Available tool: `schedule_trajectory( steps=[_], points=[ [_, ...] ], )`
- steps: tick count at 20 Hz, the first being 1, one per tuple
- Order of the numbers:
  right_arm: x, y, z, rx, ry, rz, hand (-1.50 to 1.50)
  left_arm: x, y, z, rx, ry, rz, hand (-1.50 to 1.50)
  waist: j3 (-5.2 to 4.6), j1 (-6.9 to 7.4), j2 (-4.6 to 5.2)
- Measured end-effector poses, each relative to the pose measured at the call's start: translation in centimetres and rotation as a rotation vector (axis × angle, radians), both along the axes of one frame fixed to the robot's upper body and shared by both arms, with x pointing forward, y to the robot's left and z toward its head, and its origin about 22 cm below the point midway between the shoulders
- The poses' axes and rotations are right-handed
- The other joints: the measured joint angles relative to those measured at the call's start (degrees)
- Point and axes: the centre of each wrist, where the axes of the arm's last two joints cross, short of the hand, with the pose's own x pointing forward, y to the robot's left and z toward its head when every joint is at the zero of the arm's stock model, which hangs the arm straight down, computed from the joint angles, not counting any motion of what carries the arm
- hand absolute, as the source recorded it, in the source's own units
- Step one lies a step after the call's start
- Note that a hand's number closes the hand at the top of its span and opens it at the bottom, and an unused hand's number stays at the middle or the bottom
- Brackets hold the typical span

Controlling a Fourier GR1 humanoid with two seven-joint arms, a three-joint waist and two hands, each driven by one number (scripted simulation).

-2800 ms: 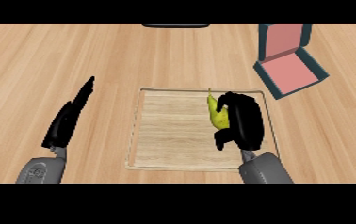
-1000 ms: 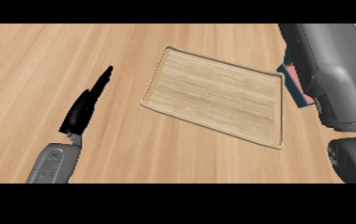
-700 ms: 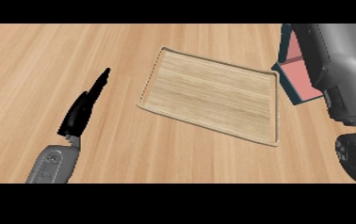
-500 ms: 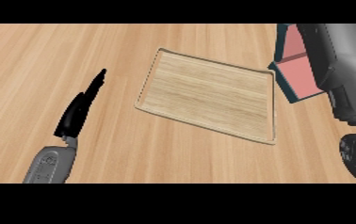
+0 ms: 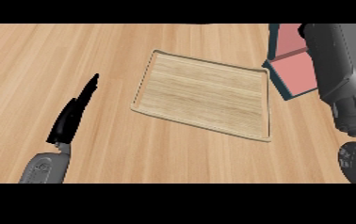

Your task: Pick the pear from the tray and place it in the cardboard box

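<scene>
Across the wooden tabletop lies one light wood tray, its surface bare. At the right edge a grey forearm covers part of the one cardboard box, teal outside, pink inside. Right hand and pear are hidden. One left hand rests at lower left, fingers straight and pressed together.

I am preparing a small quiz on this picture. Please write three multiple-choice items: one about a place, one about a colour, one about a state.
1. Where does the cardboard box show? A) at the tray's left B) at the tray's right C) on the tray
2. What colour is the box inside? A) pink-red B) green C) white
3. How is the left hand? A) curled round a pear B) open, fingers straight C) pressing the tray

Key: 1 B, it lies beyond the tray's right edge. 2 A, its inner faces are pink-red. 3 B, it rests apart from the tray.
</scene>
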Motion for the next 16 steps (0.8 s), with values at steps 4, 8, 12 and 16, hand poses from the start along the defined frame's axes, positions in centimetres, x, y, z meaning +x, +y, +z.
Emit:
schedule_trajectory(
  steps=[4, 8, 12, 16],
  points=[
    [-0.4, -0.9, -2.5, 0.079, -0.050, 0.028, -1.50, 0.1, -0.2, 0.1, 0.001, 0.004, -0.001, 0.00, 0.02, -0.02, 0.04],
    [-1.0, -1.0, -3.4, 0.022, -0.234, 0.069, -1.50, 0.2, 0.1, 0.2, -0.001, 0.001, 0.003, 0.00, 0.03, -0.11, -0.02],
    [-1.6, -1.5, -3.4, -0.037, -0.478, 0.084, -1.50, 0.2, 0.0, 0.2, 0.000, -0.005, -0.003, 0.00, 0.05, -0.02, 0.03],
    [-2.1, -1.9, -3.6, -0.028, -0.679, 0.024, -1.50, 0.3, 0.2, 0.3, 0.000, -0.004, -0.001, 0.00, 0.05, -0.22, -0.02]
  ],
)
